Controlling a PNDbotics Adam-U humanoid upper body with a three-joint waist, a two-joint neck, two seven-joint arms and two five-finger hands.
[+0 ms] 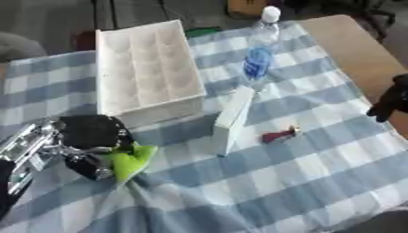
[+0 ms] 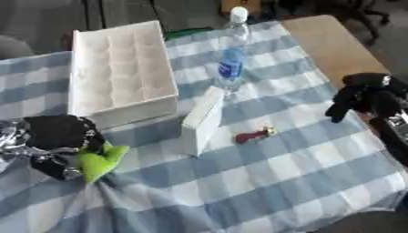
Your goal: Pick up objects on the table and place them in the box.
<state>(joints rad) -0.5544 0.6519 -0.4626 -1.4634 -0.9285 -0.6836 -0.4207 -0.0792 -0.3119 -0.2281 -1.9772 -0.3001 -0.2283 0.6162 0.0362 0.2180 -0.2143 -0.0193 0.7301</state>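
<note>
The left hand [image 1: 89, 136] is clenched around one green object [image 1: 131, 160] (shape unclear, partly hidden by fingers). Just beyond it one white box [image 1: 147, 68] is seen; farther right, one flat white carton [image 1: 232, 119], one red item [image 1: 279, 135], one bottle [image 1: 260, 50]. The right hand [image 2: 363, 95] is curled, empty.

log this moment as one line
left hand: shut on green object | right hand: idle | box: empty

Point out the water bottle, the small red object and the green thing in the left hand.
Water bottle [image 1: 258, 61]: left eye view, on its blue label.
Small red object [image 1: 278, 135]: left eye view, on its red body.
Green thing [image 2: 99, 162]: right eye view, on the part below the left hand [image 2: 56, 136].
</note>
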